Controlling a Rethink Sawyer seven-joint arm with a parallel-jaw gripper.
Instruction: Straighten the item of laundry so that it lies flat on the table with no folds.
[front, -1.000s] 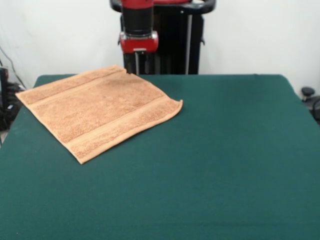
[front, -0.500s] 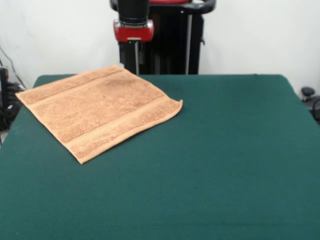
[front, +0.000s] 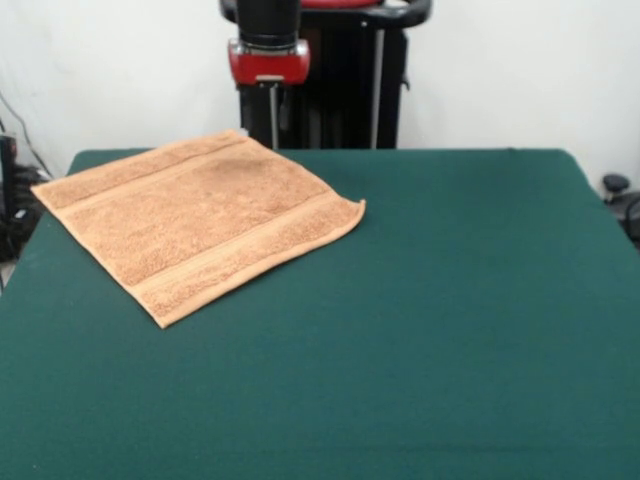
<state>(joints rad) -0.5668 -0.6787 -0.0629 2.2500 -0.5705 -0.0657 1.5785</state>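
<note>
Fingers of the gripper (front: 271, 125) hang wide apart, holding nothing, above the towel's (front: 195, 225) far corner (towel spread flat on the table (front: 450, 300)).

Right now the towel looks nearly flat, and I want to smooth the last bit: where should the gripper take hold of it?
Take the towel at its right-hand corner in the front view, where the tip curls slightly off the table. Come straight down from above and pinch that raised tip, then pull outward along the border band. Most of the rest lies flat against the felt, so it probably offers little to catch.
</note>
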